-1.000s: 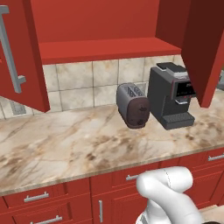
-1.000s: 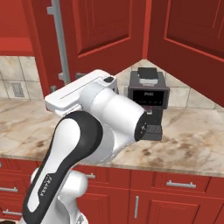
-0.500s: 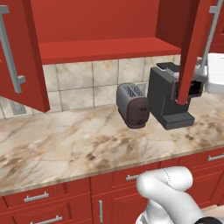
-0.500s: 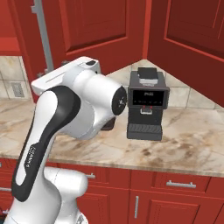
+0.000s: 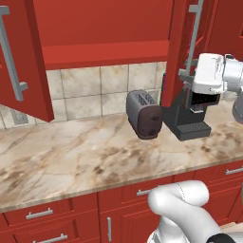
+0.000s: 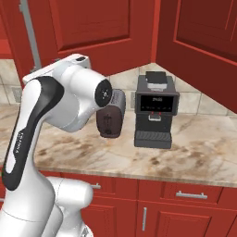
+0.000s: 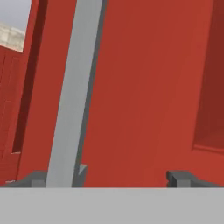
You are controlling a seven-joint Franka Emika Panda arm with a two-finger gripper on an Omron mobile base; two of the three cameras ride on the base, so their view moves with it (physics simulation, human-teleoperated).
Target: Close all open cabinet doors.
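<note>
The marble counter is serving as the reference here. Above its left end, one of the cabinet doors is standing open, swung out over the worktop with its grey bar handle facing the room. Above the counter's right end, a second open door is hanging edge-on, its lower corner reaching down just in front of the black coffee machine; from the right base view, this door's panelled face is showing broadly above the counter. The open red shelf is lying exposed between the two doors. On the counter against the tiled wall, a dark toaster is sitting just left of the coffee machine. The gripper is hovering above the counter's right end, right at the second door's long bar handle — its fingers are standing spread wide, one tip on either side of the handle, pinching nothing.
</note>
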